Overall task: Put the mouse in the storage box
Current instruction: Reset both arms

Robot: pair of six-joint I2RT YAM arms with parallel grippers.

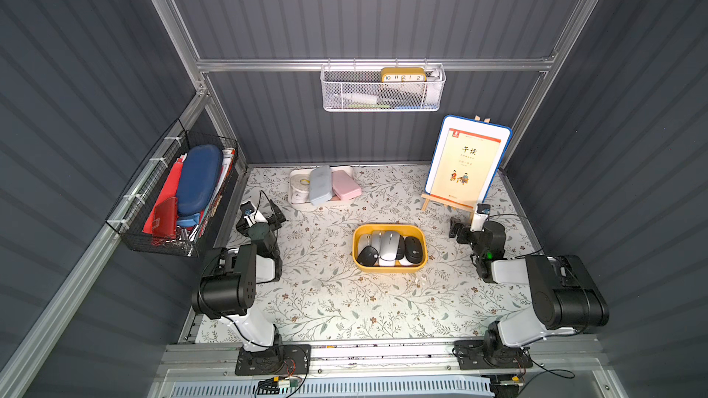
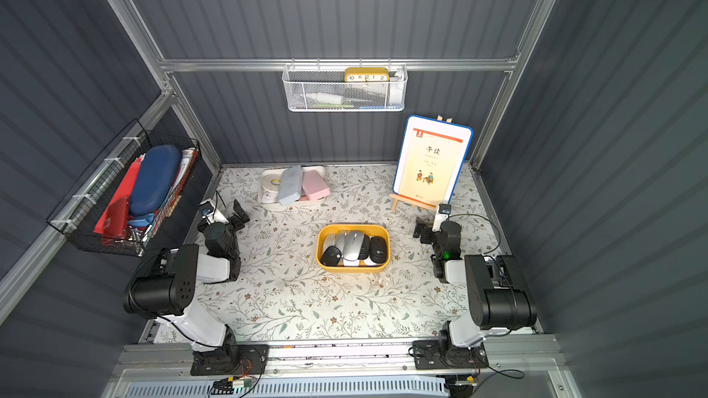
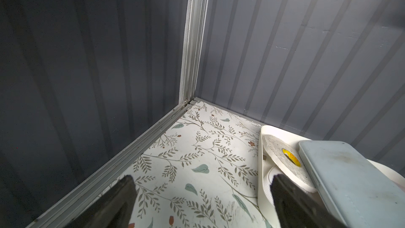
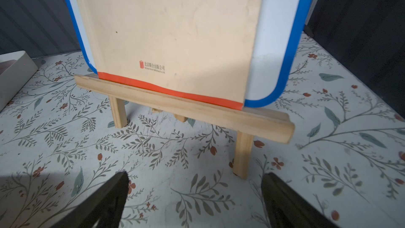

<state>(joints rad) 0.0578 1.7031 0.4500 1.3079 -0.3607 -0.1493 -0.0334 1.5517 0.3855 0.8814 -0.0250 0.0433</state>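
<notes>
Yellow plastic for the storage box (image 1: 389, 269) (image 2: 352, 269), set on the flowered table cover (image 1: 329, 300) near the middle, between the two arms. Holds several mice packed close side by side: a silver mouse (image 1: 390, 245) on top in the centre, a black mouse (image 1: 414, 250) at the right end, a second black mouse (image 1: 367, 256) at the near left corner, and paler ones partly hidden below.

Left gripper (image 3: 201, 177) with fingers spread wide and nothing between them, above bare cover near the far left corner, just beside a white tray (image 3: 260, 172) with a tape roll (image 3: 278, 156) and a grey-blue case (image 3: 350, 178). Right gripper (image 4: 195, 174) also wide apart and empty, facing a wooden easel (image 4: 186, 108) carrying a book (image 4: 175, 29) on a blue-rimmed white board (image 4: 274, 40). Both grippers well apart from the box, one at each side.

On the walls, a white mesh basket (image 1: 383, 99) with a yellow clock (image 1: 403, 75), and a black wire basket (image 1: 164, 248) full of red and blue things.
</notes>
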